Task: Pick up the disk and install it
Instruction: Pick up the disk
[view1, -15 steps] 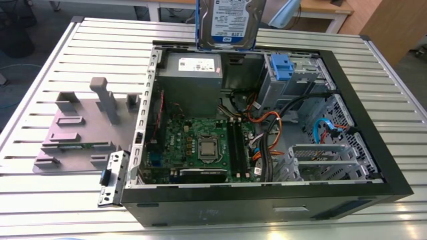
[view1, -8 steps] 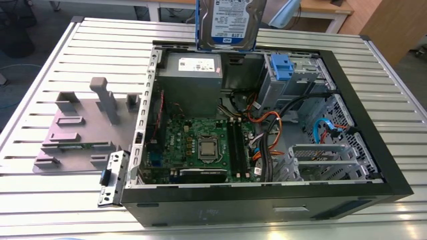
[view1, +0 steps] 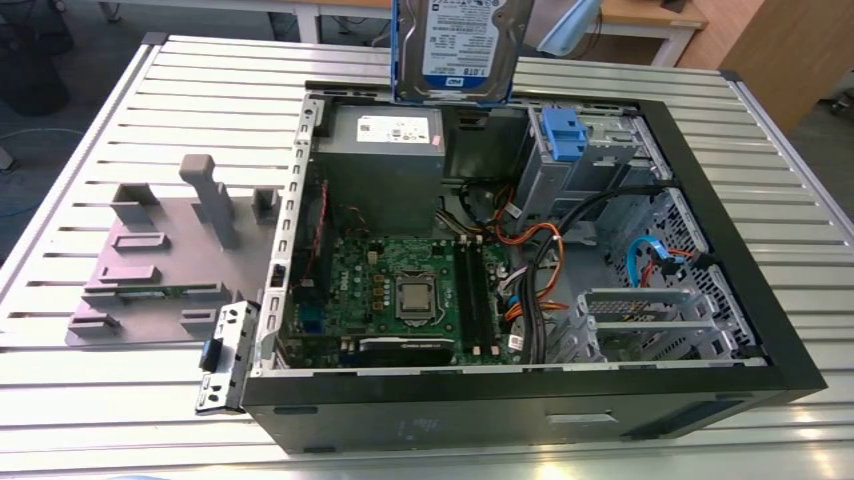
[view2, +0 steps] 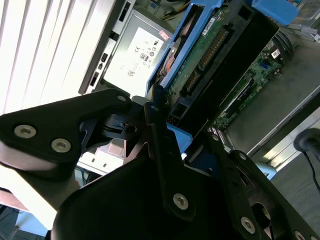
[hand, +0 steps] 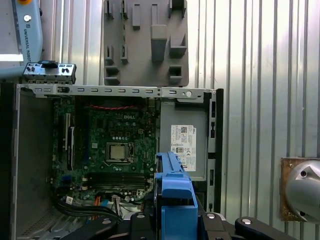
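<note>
Disk (view1: 457, 45): up in the air, standing on edge over the far rim of the case (view1: 534, 390) in the exterior view, label side to the camera and clear of everything inside.
Gripper (view2: 172, 124): clamped on the disk. In the second wrist view a black finger (view2: 155, 117) sits tight against a blue rail.
Open room: the case lies on its side with the lid off, so the whole top is open. The tight spots are the PSU (view1: 380, 160) right under the disk and the drive cage (view1: 594, 165) just beside it, toward the exterior view's right.
Cables (view1: 534, 240): an orange and black bundle loops between the board (view1: 400, 290) and the cage, across the middle of the case.
Edges: thin sheet-metal lip all round the case, black front wall nearest the exterior camera.
Table (view1: 174, 80): ribbed aluminium slats, shiny, running the long way.
Tray (view1: 134, 265): matte grey plastic fixture with blocky posts, beside the case on the exterior view's left, apart from it.
Bracket (view1: 224, 355): small perforated metal piece with a black tab, lying on the table by the case's near corner.
Disk build: silver flat body, blue-and-white label, blue plastic rails along the edges.
Second wrist view extra: the disk's underside, a green circuit board with a connector row, which the exterior view hides.
First wrist view extra: straight down past the blue rail end onto the board, with the CPU socket (hand: 119, 150) in the middle, the PSU sticker and the tray beyond the case.
</note>
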